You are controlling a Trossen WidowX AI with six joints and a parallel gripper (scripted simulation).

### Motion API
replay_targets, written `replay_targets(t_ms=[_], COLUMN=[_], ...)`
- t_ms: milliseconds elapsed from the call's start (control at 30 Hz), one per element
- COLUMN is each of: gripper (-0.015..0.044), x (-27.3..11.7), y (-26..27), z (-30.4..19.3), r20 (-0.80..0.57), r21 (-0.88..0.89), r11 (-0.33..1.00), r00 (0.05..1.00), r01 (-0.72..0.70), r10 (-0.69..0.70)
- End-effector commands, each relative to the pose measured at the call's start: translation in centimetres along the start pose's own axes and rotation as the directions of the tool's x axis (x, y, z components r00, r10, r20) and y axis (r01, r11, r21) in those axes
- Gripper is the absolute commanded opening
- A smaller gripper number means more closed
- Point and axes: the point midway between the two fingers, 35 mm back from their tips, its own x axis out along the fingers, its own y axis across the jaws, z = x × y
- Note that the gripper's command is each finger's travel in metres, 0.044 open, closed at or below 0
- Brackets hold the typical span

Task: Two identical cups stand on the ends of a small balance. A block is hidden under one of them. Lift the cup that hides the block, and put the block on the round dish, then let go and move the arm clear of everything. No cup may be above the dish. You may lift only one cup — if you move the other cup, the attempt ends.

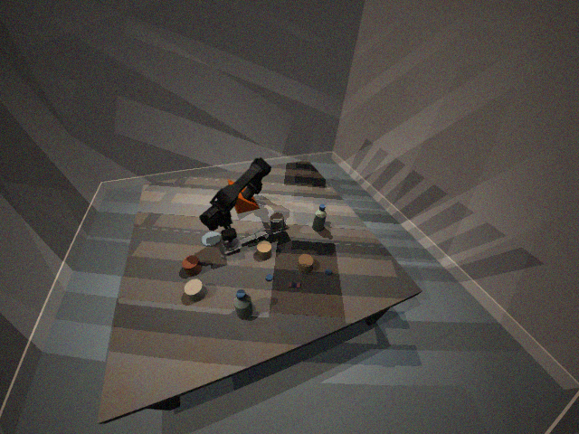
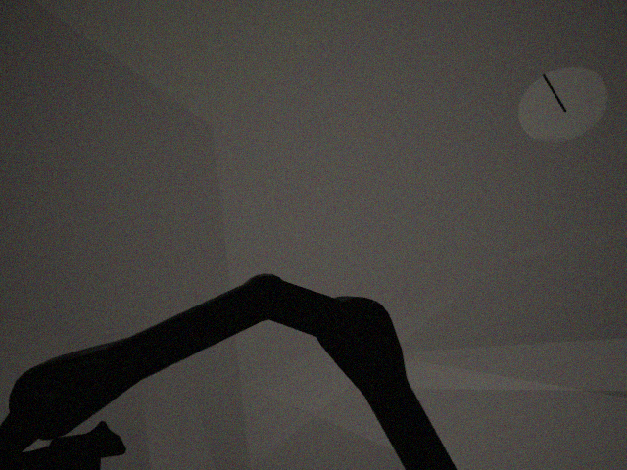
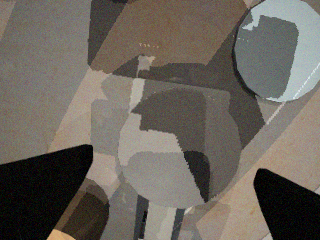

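Observation:
The balance (image 1: 254, 239) (image 3: 162, 222) stands near the arm's base. One grey cup (image 3: 175, 145) stands on its left end in the top view, mostly hidden there by the gripper. The identical cup (image 1: 277, 221) stands on the other end. My gripper (image 1: 229, 239) (image 3: 175, 166) is open and empty, pointing down over the first cup, whose round top lies between and beyond the fingertips in the wrist view. Whether the fingers reach down beside it I cannot tell. The pale round dish (image 1: 211, 239) (image 3: 302, 50) is just beside that cup. No block shows.
Tan cylinders (image 1: 264, 250) (image 1: 305, 262) stand in front of the balance. A red cylinder (image 1: 191, 264) and a cream one (image 1: 193, 288) are front left. Bottles (image 1: 242, 306) (image 1: 319, 220) stand at front and right. Small blue discs (image 1: 269, 278) (image 1: 327, 271) lie in front. The exterior view shows only arm links.

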Motion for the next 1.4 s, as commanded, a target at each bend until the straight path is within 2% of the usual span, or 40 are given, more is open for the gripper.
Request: replay_targets(t_ms=[0,1000,1100,1367], gripper=[0.0440,0.0440,0.0361,0.0308], x=[0.8,5.4,5.4,5.4], y=[-0.1,-0.2,-0.2,-0.2], z=[-0.1,-0.2,-0.2,-0.2], r20=[-0.007,-0.009,-0.009,-0.009], r21=[0.007,0.007,0.007,0.007], r11=[1.000,1.000,1.000,1.000], r00=[1.000,1.000,1.000,1.000], r01=[0.002,0.001,0.001,0.001], r10=[-0.002,-0.001,-0.001,-0.001])
